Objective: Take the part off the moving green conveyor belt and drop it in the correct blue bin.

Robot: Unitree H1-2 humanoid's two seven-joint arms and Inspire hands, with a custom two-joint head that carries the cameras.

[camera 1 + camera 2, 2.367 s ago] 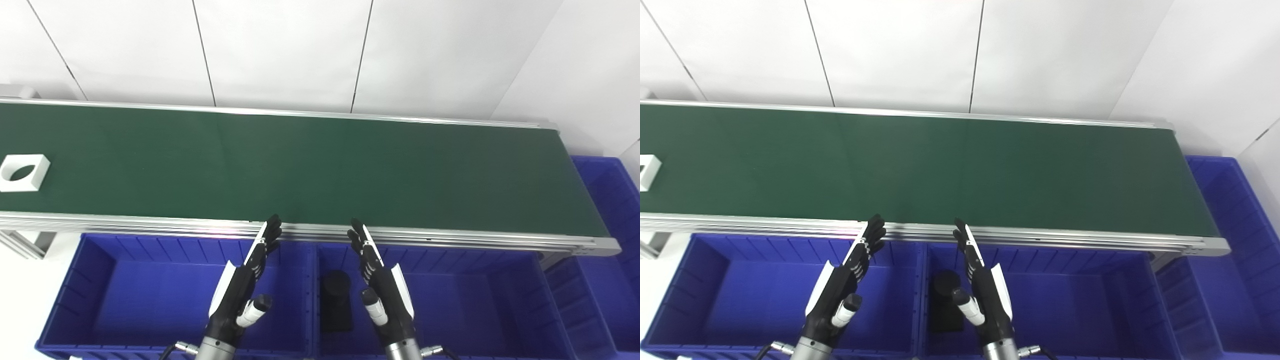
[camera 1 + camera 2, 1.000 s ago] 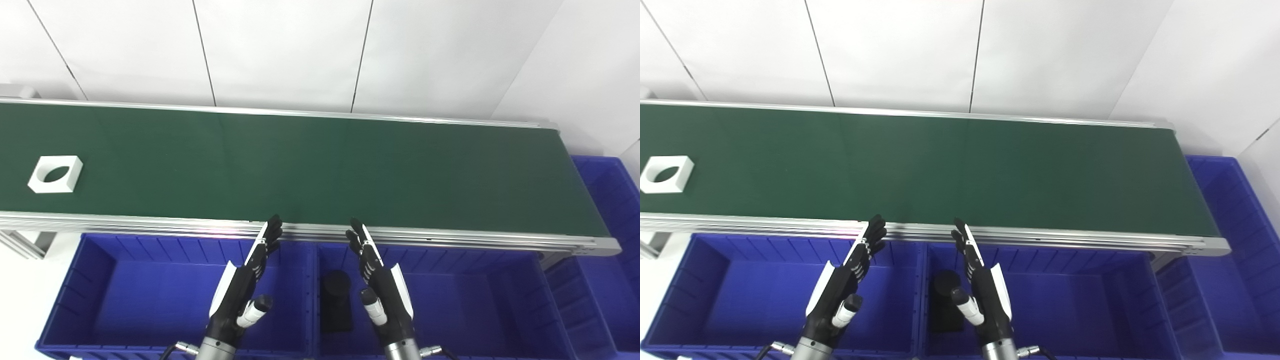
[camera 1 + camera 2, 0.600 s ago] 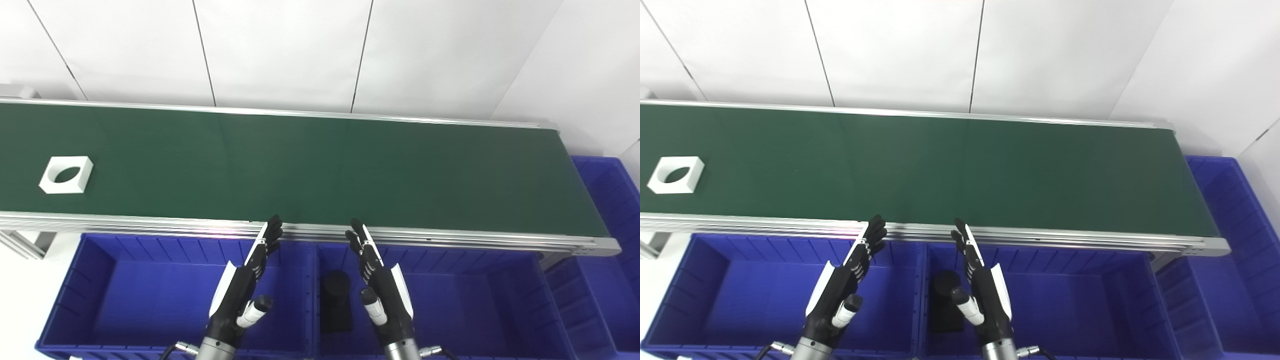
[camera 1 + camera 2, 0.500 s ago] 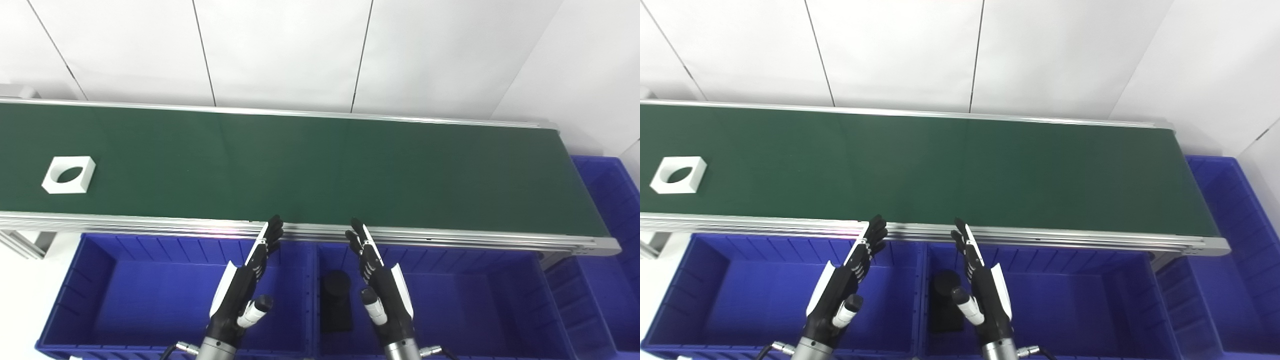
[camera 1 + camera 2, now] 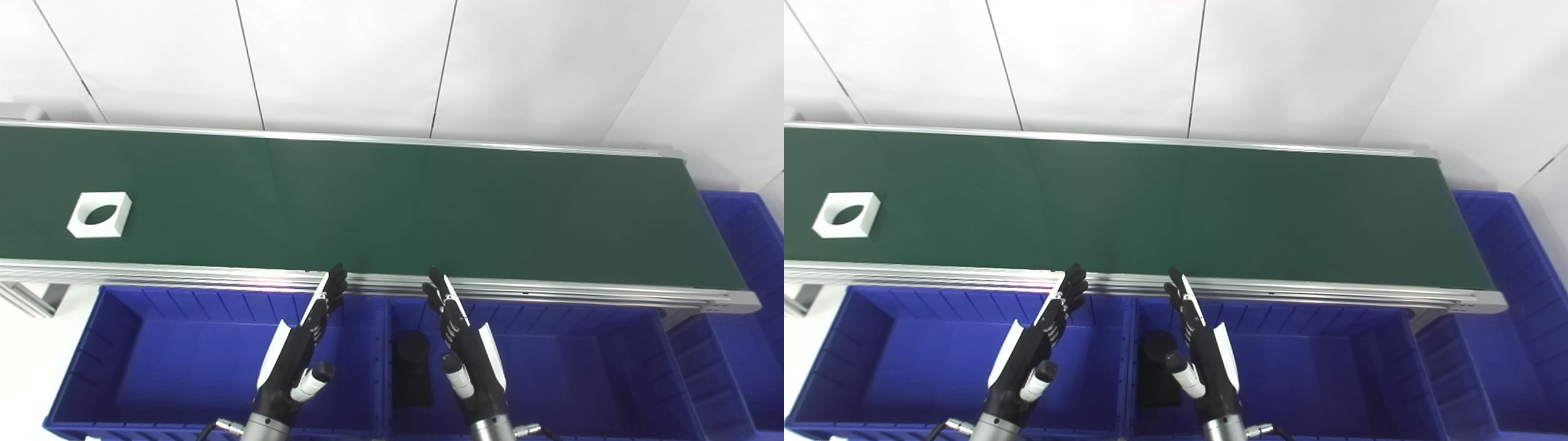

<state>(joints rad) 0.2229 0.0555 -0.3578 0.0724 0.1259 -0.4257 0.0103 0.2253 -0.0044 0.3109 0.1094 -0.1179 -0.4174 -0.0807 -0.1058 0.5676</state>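
Observation:
A white square part with a round hole [image 5: 100, 215] lies flat on the green conveyor belt [image 5: 392, 208] near its left end. My left hand [image 5: 297, 352] hovers open over the left blue bin [image 5: 153, 367], fingers stretched toward the belt's near rail. My right hand [image 5: 465, 352] is open too, above the middle blue bin [image 5: 569, 373]. Both hands hold nothing and stand far right of the white part. A black cylindrical part [image 5: 411, 367] rests in the middle bin, between the hands.
A third blue bin [image 5: 744, 318] stands past the belt's right end. An aluminium rail [image 5: 551, 293] runs along the belt's near edge, just above the bins. White wall panels rise behind the belt.
The white part has travelled rightward along the belt from the left edge of the picture. Both hands have stayed almost still, open.

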